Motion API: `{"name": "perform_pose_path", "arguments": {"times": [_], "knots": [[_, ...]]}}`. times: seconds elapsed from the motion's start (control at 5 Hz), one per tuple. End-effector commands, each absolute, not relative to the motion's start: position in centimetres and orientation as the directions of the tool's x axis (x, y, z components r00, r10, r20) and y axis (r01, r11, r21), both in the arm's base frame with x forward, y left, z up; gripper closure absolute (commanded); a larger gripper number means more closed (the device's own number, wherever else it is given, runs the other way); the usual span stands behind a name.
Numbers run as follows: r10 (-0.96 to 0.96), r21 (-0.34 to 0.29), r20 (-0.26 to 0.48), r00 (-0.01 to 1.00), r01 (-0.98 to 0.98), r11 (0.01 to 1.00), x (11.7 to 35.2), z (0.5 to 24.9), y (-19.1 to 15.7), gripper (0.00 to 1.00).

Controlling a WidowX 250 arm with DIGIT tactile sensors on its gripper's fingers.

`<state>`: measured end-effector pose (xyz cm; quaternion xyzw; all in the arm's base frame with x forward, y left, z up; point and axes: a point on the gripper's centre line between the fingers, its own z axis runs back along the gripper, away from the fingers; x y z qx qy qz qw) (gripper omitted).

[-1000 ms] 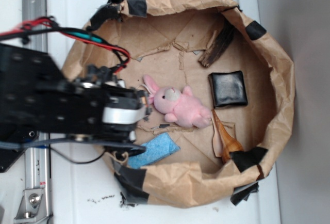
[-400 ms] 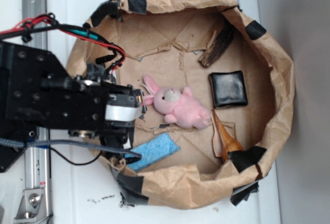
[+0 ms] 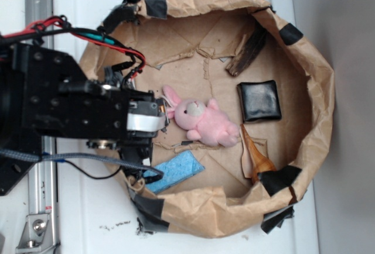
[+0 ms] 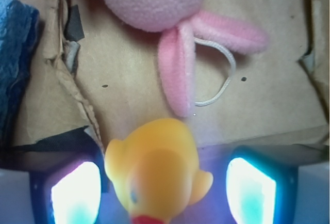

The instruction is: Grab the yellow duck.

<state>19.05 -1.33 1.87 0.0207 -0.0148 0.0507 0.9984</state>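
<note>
— Wrist view has it plain: the yellow duck (image 4: pixel 154 170) sits right between the two glowing fingers (image 4: pixel 75 193), head up toward the lens, red beak at the bottom edge. The gripper (image 4: pixel 160 195) is spread, with a gap showing on each side of the toy.

— So not pinched yet?

— Not that I can see. The pads flank it, but the jaws stand apart and nothing presses on the duck's sides.

— And from the exterior camera?

— No duck at all there; the black arm covers that spot, at the left inner edge of the paper-lined basket (image 3: pixel 319 90). What I do notice is that a second ago the arm's body sat further left and lower in that view. Now it has crept right and up a touch, its silver wrist just beside the pink plush bunny (image 3: pixel 205 122).

— Meaning?

— Meaning it has been lining up over the duck, I'd say, and the approach looks about done. Closing is what's left.

— Anything in the way?

— The bunny's ears (image 4: pixel 178 69) lie just past the duck, near but apart from it, with a white loop of cord (image 4: pixel 221 79) beside them. The blue sponge (image 3: pixel 174 170) is off to one side, the black pouch (image 3: pixel 259 100) and the wooden pieces well apart. If the fingers close where they are, I'd expect them to catch only the duck.
</note>
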Motion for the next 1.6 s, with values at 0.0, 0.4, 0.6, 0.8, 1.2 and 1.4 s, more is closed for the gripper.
{"name": "perform_pose_path", "arguments": {"times": [0.0, 0.4, 0.6, 0.8, 1.2, 1.4], "knots": [[0.079, 0.04, 0.036, 0.996, -0.081, 0.996, 18.7, 1.2, -0.3, 1.0], [0.08, 0.032, 0.047, 0.996, -0.082, 0.996, 19.4, 2.2, -0.3, 1.0], [0.093, 0.027, 0.093, 0.991, -0.096, 0.995, 21.0, 4.7, 0.6, 1.0], [0.09, 0.002, 0.194, 0.977, -0.092, 0.996, 23.2, 9.8, 1.1, 1.0], [0.079, 0.028, 0.201, 0.976, -0.086, 0.996, 25.7, 15.9, 1.0, 1.0], [0.095, 0.027, 0.191, 0.977, -0.102, 0.994, 25.5, 15.2, 1.3, 1.0]]}}
